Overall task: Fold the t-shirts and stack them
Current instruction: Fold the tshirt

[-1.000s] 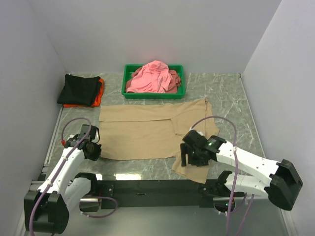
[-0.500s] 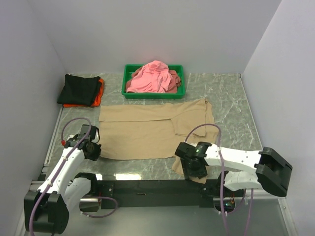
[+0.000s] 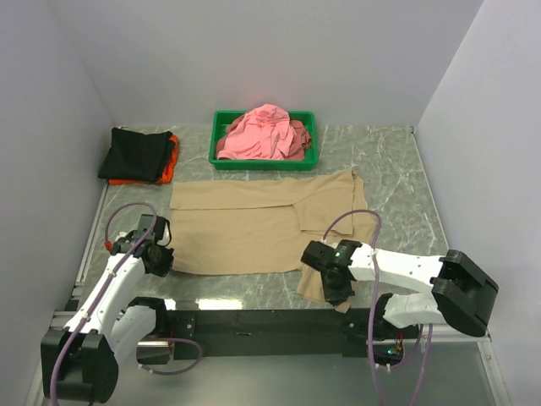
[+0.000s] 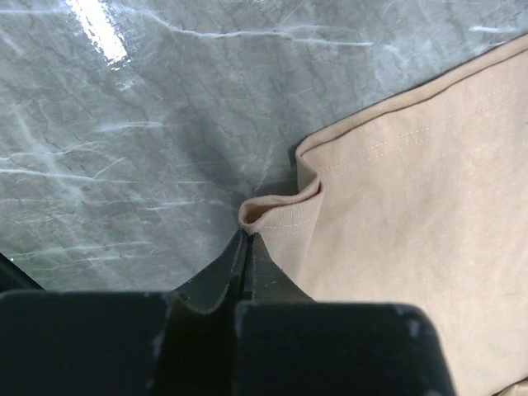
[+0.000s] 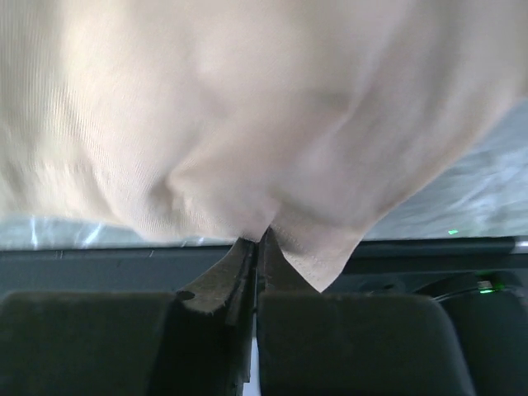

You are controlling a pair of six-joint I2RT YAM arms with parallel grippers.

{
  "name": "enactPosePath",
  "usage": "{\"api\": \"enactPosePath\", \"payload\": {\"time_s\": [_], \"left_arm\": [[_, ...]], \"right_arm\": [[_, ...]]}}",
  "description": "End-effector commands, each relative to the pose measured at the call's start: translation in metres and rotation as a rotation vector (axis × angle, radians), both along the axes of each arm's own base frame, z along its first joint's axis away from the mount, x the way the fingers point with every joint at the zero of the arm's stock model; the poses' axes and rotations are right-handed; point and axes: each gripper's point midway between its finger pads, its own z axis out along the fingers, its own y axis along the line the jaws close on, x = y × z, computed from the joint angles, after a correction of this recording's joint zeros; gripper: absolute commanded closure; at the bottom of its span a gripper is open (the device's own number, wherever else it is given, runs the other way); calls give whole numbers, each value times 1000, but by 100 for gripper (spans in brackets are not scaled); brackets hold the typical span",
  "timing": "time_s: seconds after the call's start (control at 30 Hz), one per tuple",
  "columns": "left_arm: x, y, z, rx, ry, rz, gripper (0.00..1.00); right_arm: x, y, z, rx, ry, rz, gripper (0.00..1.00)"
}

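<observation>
The tan t-shirt [image 3: 245, 224] lies spread flat across the middle of the table. My left gripper [image 3: 161, 259] is shut on its near-left corner. The left wrist view shows the jaws [image 4: 247, 237] pinching a small fold of the hem of the tan cloth [image 4: 412, 190]. My right gripper [image 3: 335, 284] is shut on the shirt's near-right flap by the table's front edge. In the right wrist view the tan cloth [image 5: 247, 107] bunches up from the closed tips [image 5: 262, 236]. Pink t-shirts [image 3: 264, 131] are heaped in the tray. A folded black t-shirt [image 3: 135, 152] rests on an orange one [image 3: 172, 166] at the back left.
The green tray [image 3: 262, 164] stands at the back centre against the wall. White walls close in the left, back and right sides. The black base rail [image 3: 254, 321] runs along the near edge, right under the right gripper.
My right gripper has moved down and toward the near edge, then closed on the tan shirt's near-right flap. The left arm has not moved.
</observation>
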Motion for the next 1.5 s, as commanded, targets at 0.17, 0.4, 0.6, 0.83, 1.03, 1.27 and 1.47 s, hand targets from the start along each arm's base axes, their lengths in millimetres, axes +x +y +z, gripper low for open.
{"api": "enactPosePath", "payload": {"time_s": [0.17, 0.4, 0.6, 0.83, 1.03, 1.27, 1.47], "left_arm": [[23, -5, 23, -8, -87, -49, 99], [40, -3, 35, 13, -110, -56, 99], [66, 3, 46, 49, -150, -33, 99], [93, 8, 56, 74, -204, -5, 99], [113, 16, 56, 107, -199, 16, 99], [136, 21, 55, 124, -207, 31, 99], [148, 30, 47, 173, -184, 36, 99]], "right_arm": [[71, -9, 47, 37, -265, -83, 100], [125, -12, 81, 70, -381, -104, 100], [180, -12, 104, 73, -465, -125, 100], [237, -13, 120, 81, -537, -199, 100], [276, -23, 126, 44, -575, -238, 100], [311, -19, 121, 38, -564, -230, 100], [333, -22, 113, 3, -533, -242, 100]]}}
